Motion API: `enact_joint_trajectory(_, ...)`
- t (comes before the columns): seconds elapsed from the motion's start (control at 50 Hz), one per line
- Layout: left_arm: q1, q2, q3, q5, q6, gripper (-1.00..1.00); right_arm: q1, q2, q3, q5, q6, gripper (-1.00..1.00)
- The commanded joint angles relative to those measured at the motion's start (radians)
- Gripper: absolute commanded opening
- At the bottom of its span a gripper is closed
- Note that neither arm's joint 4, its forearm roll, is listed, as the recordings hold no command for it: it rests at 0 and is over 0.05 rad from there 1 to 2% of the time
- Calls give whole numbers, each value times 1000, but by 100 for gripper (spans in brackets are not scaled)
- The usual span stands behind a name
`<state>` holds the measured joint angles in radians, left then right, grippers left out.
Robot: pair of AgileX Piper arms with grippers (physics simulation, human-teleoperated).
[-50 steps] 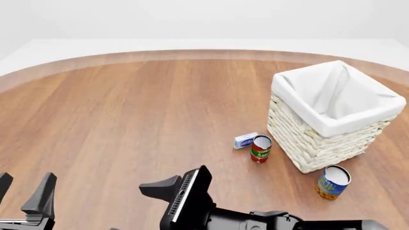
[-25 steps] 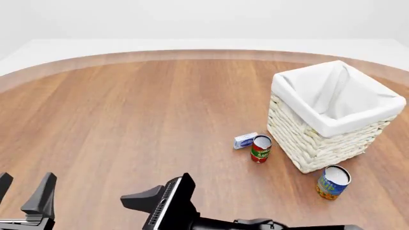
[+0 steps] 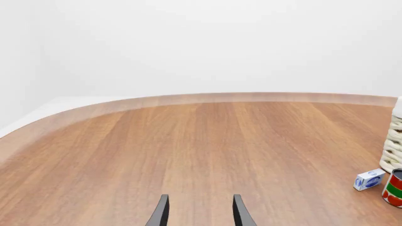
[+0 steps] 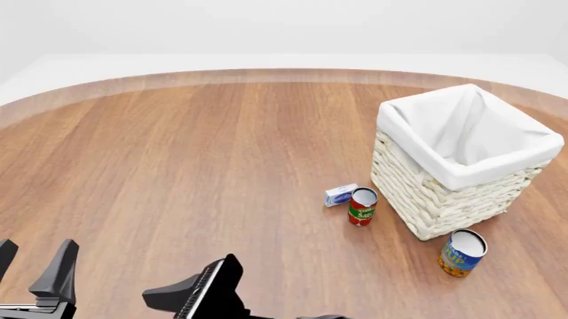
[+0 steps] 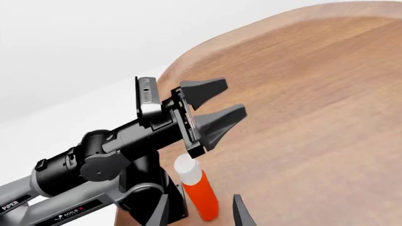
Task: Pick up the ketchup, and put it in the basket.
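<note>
The ketchup, a small red bottle with a white cap, stands upright at the table's near left edge and shows only in the right wrist view. It stands beside the left arm's base, below my left gripper. My right gripper is open, and the bottle sits in line with the gap just ahead of its fingertips, touching neither. In the front view the right gripper is low at the bottom edge. My left gripper is open and empty. The basket stands at the right.
A red-and-green tomato sauce can and a small blue-and-white box sit just left of the basket. A blue-and-yellow can stands in front of it. The left arm's body hangs close above the ketchup.
My right gripper has swung left and towards the table's near edge in the front view, sinking lower in the picture. The left gripper and the cans have stayed put.
</note>
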<state>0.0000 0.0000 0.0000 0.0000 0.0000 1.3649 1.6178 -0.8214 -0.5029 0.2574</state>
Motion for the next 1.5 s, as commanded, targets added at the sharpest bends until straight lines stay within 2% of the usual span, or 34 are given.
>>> enact_joint_trajectory(0.02, 0, 0, 0, 0, 0, 100, 20, 31, -26, -25, 42, 100)
enact_joint_trajectory(0.18, 0, 0, 0, 0, 0, 100, 30, 49, -35, -32, 41, 100)
enact_joint_trajectory(0.26, 0, 0, 0, 0, 0, 100, 23, 62, -41, -41, 50, 100)
enact_joint_trajectory(0.28, 0, 0, 0, 0, 0, 100, 33, 71, -38, -49, 70, 100)
enact_joint_trajectory(0.44, 0, 0, 0, 0, 0, 100, 43, 94, -62, -36, 72, 100)
enact_joint_trajectory(0.66, 0, 0, 0, 0, 0, 100, 57, 126, -80, -27, 102, 100)
enact_joint_trajectory(0.86, 0, 0, 0, 0, 0, 100, 42, 162, -114, -8, 113, 100)
enact_joint_trajectory(1.2, 0, 0, 0, 0, 0, 100, 86, 155, -89, -13, 130, 100)
enact_joint_trajectory(1.5, 0, 0, 0, 0, 0, 100, 39, 229, -149, 23, 139, 100)
